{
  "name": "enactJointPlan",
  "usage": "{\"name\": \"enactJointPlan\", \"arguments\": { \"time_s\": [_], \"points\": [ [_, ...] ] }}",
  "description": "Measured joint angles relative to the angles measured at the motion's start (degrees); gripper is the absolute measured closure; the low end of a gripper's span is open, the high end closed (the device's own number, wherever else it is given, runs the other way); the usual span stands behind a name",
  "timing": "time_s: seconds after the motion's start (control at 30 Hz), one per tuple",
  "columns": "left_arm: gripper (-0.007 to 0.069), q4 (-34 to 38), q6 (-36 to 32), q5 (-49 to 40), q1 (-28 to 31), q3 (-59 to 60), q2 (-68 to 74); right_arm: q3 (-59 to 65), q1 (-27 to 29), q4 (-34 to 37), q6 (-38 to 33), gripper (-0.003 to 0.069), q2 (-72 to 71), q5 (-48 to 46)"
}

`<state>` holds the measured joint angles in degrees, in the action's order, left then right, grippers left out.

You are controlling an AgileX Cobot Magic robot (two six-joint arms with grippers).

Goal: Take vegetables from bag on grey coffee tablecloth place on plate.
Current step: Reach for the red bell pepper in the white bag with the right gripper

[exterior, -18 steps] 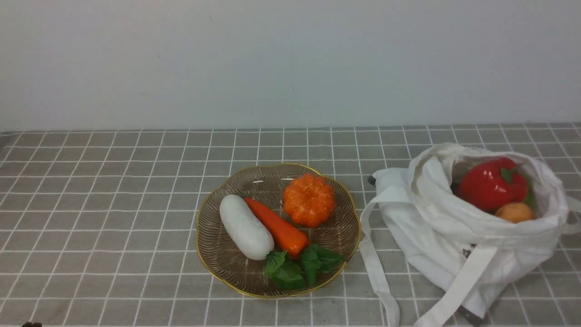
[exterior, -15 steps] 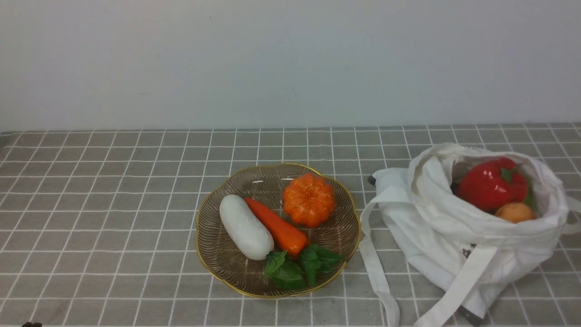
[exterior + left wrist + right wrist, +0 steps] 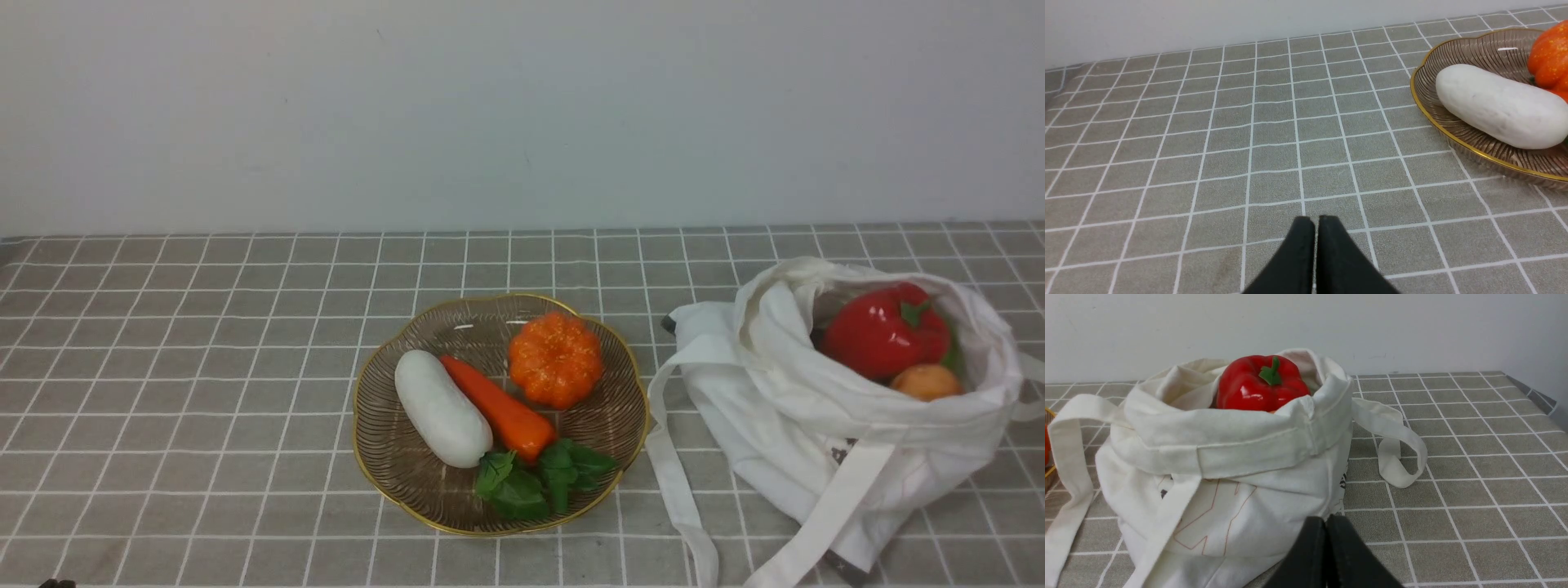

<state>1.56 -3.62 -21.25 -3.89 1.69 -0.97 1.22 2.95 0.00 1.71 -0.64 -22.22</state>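
Nestling in the open bag (image 3: 784, 408) lies the bell pepper (image 3: 878, 335).

Front view, lower right: bag (image 3: 784, 408) strap cut by frame edge; its dark print (image 3: 841, 451) too small to read. Underside of pepper (image 3: 878, 333) hidden by bag rim. Lower left: dark object (image 3: 55, 583) cut off, unidentifiable.

We take this for a staged lab setup, not a lived-in kitchen: a grey checked tablecloth (image 3: 204, 367) runs to a bare white wall (image 3: 522, 114) at 12 o'clock, with a glossy plastic-looking pepper (image 3: 873, 336) in a bag (image 3: 784, 425) at 3 o'clock.
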Motion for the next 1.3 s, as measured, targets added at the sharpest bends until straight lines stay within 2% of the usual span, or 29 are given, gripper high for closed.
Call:
{"name": "enactJointPlan", "arguments": {
  "time_s": [0.57,0.7,0.8,0.9,1.13,1.3],
  "points": [
    [0.0629,0.0,0.0,0.0,0.0,0.0,0.0,0.0,0.0,-0.3,0.5,0.0674,0.0,0.4],
    [0.0629,0.0,0.0,0.0,0.0,0.0,0.0,0.4,0.0,10.0,7.6,0.0674,0.0,7.3],
    [0.0629,0.0,0.0,0.0,0.0,0.0,0.0,0.4,0.0,23.5,15.5,0.0674,0.0,15.8],
    [0.0629,0.0,0.0,0.0,0.0,0.0,0.0,0.4,0.0,33.1,18.6,0.0674,0.0,20.3],
    [0.0629,0.0,0.0,0.0,0.0,0.0,0.0,0.4,0.1,40.8,18.7,0.0674,0.0,24.0],
    [0.0629,0.0,0.0,0.0,0.0,0.0,0.0,-3.5,0.1,41.3,15.6,0.0674,0.0,25.3]
  ]
}}
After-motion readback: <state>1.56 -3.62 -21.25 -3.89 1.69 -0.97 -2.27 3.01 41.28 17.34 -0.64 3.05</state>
